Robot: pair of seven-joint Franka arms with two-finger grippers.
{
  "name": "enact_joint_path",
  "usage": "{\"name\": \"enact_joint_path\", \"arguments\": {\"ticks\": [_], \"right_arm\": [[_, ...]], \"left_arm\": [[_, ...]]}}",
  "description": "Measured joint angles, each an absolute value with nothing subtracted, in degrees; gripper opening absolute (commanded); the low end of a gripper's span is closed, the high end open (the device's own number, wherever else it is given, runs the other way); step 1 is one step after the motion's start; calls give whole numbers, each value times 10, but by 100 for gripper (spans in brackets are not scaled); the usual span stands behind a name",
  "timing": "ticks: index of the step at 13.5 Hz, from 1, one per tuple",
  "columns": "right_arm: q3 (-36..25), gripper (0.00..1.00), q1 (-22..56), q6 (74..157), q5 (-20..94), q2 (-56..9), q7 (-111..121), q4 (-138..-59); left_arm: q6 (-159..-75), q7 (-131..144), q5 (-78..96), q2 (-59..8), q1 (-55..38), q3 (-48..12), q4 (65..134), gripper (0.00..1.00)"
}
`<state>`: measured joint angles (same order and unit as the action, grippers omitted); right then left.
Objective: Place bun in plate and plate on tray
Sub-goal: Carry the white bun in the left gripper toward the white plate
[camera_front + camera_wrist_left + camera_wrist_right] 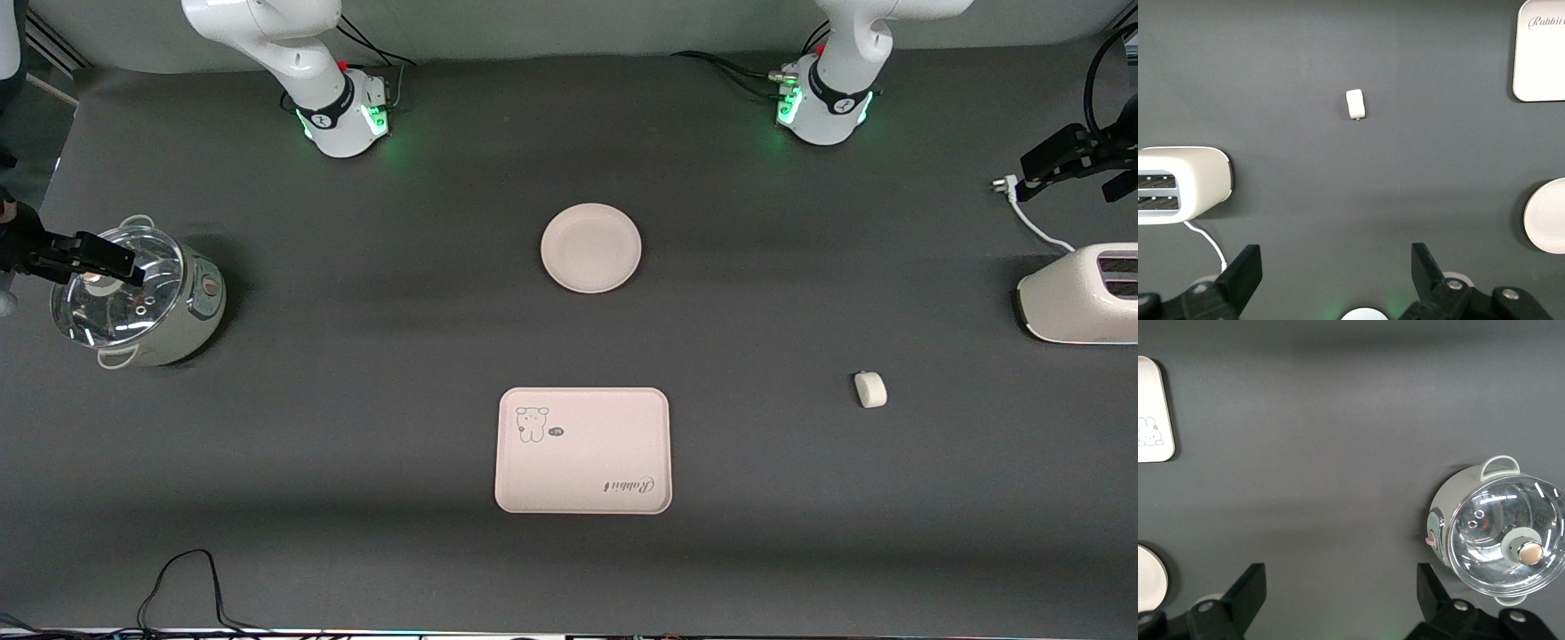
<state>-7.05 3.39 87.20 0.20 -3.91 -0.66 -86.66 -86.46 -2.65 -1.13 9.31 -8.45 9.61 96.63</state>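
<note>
The small white bun (870,389) lies on the dark table toward the left arm's end; it also shows in the left wrist view (1356,104). The round cream plate (590,247) sits empty mid-table, near the arms' bases. The cream rabbit tray (582,451) lies empty, nearer to the front camera than the plate. My left gripper (1336,267) is open and empty, held high near the toaster end (1049,169). My right gripper (1341,587) is open and empty, held high over the pot (89,258).
A glass-lidded pot (133,298) stands at the right arm's end. A white toaster (1080,293) with a cord and plug (1005,184) stands at the left arm's end. Cables lie along the table's near edge.
</note>
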Motion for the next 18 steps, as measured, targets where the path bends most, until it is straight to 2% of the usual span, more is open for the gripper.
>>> {"name": "enact_joint_path", "arguments": {"ticks": [5,8,12,15,18], "right_arm": [[-70,100,34,872,2,-39,-7,-867],[-70,100,34,872,2,-39,-7,-867],[-66,100,42,866,2,-25,-7,-879],[-62,100,57,866,2,-7,-14,-897],[-63,100,56,866,2,-3,-14,-903]], "left_arm": [[-860,-30,-12,89,-84,95,970,100],[-884,-27,-12,66,-84,90,1015,100],[-992,13,-12,-9,-84,88,1059,100],[-1141,37,-13,-66,-81,89,1116,100],[-1248,66,-13,-139,-77,90,1143,100]]}}
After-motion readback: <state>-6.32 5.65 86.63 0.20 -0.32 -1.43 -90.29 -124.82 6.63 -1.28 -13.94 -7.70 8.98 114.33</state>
